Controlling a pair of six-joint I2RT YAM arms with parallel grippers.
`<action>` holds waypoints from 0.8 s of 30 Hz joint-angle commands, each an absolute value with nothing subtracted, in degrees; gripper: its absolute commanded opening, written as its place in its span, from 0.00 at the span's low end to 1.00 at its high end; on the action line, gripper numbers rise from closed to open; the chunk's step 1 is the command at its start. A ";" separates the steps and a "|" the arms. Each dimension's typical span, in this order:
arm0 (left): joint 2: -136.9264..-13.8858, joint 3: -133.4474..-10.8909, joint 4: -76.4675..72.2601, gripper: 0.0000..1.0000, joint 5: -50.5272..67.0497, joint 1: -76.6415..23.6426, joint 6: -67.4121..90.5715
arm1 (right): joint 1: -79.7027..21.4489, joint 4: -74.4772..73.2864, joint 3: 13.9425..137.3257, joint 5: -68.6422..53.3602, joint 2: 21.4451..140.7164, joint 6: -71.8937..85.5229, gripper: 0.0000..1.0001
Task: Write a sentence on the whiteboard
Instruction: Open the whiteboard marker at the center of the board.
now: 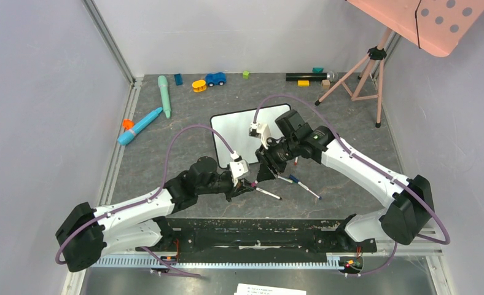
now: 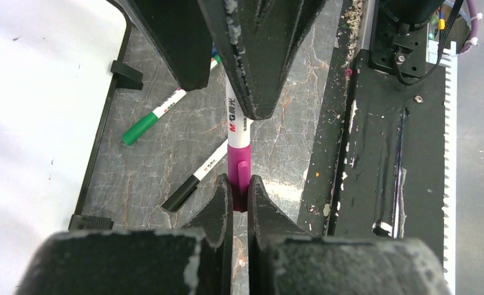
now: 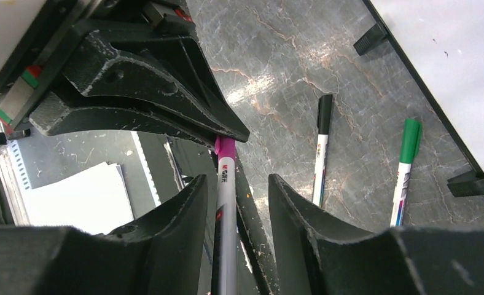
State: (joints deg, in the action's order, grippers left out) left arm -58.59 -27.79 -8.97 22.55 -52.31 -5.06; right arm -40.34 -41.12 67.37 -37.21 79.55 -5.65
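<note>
left fingers [image 2: 218, 212] pinching pink marker [image 2: 238, 147] cap, right fingers [image 3: 181, 215] around barrel

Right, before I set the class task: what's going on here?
The left tool is shut on the cap end of a pink-capped, white-barrelled marker, held above the table. The right tool straddles its barrel, jaws apart. The black-framed white whiteboard shows no writing yet.

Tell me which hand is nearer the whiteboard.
Right. The right hand hangs at the near edge of the whiteboard; the left hand sits further back toward the bases, shut on the pink marker.
</note>
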 commanded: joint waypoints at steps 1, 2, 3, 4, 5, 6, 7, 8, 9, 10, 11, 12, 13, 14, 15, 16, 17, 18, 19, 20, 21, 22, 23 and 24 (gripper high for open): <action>-58.45 -30.32 -12.44 0.02 22.59 -52.90 -7.55 | -41.28 -41.74 67.60 -35.69 80.34 -6.94 0.44; -58.52 -30.32 -12.35 0.02 22.53 -52.87 -7.52 | -41.37 -41.78 67.61 -35.68 80.34 -6.94 0.44; -58.57 -30.35 -12.30 0.02 22.50 -52.91 -7.60 | -41.49 -41.83 67.64 -35.68 80.31 -7.02 0.44; -58.61 -30.34 -12.20 0.02 22.50 -52.89 -7.61 | -41.52 -41.91 67.68 -35.68 80.26 -7.04 0.43; -58.70 -30.40 -12.17 0.02 22.49 -52.91 -7.57 | -41.57 -41.92 67.77 -35.68 80.26 -7.04 0.42; -58.69 -30.41 -12.13 0.02 22.59 -52.93 -7.57 | -41.65 -41.92 67.85 -35.68 80.28 -7.05 0.42; -58.94 -30.38 -12.13 0.02 22.67 -52.98 -7.58 | -41.66 -41.92 67.92 -35.73 80.32 -7.12 0.40; -59.01 -30.36 -12.07 0.02 22.76 -53.00 -7.56 | -41.75 -41.92 67.87 -35.81 80.33 -7.16 0.37; -59.09 -30.47 -12.05 0.02 22.72 -53.00 -7.56 | -41.81 -41.86 67.94 -35.82 80.43 -7.12 0.30; -59.21 -30.48 -12.04 0.02 22.68 -52.93 -7.53 | -41.92 -41.92 67.94 -35.88 80.51 -7.12 0.21; -59.21 -30.53 -12.00 0.02 22.63 -53.00 -7.48 | -42.00 -41.92 68.03 -35.86 80.68 -7.03 0.13; -59.18 -30.62 -11.91 0.02 22.57 -53.00 -7.54 | -42.07 -41.88 68.18 -35.86 80.80 -7.08 0.03; -59.11 -30.69 -11.87 0.02 22.43 -53.00 -7.48 | -42.15 -42.01 68.24 -35.70 80.82 -7.09 0.00; -59.09 -30.71 -11.79 0.05 22.14 -53.00 -7.50 | -42.19 -42.01 68.29 -35.60 80.77 -7.12 0.00; -59.06 -30.69 -11.69 0.17 21.71 -53.00 -7.44 | -42.19 -41.95 68.36 -35.60 80.58 -7.12 0.00; -58.87 -30.53 -11.80 0.32 20.92 -53.00 -7.14 | -42.19 -42.00 68.46 -35.60 80.46 -7.12 0.00; -58.62 -30.21 -12.32 0.45 19.82 -52.98 -6.76 | -42.23 -41.97 68.55 -35.44 80.38 -7.12 0.00; -58.29 -29.78 -12.77 0.51 19.25 -53.00 -6.55 | -42.19 -41.96 68.69 -35.38 80.27 -7.12 0.00; -57.90 -29.18 -13.58 0.52 18.86 -53.00 -6.52 | -42.18 -42.00 68.78 -35.56 80.27 -7.08 0.00; -57.40 -28.57 -14.56 0.55 18.72 -52.95 -6.42 | -42.18 -42.01 68.84 -35.76 80.24 -7.03 0.00; -57.02 -27.85 -15.37 0.57 18.57 -52.99 -6.27 | -42.19 -41.93 68.82 -36.01 80.20 -7.01 0.00; -56.58 -27.39 -16.09 0.58 18.63 -52.99 -6.17 | -42.17 -41.92 68.82 -36.12 80.11 -7.03 0.00; -56.32 -27.20 -16.46 0.58 18.92 -52.99 -6.15 | -42.19 -41.91 68.84 -36.21 80.13 -6.95 0.00; -56.33 -27.19 -16.51 0.57 19.15 -53.00 -6.17 | -42.19 -41.79 68.82 -36.30 80.01 -6.94 0.00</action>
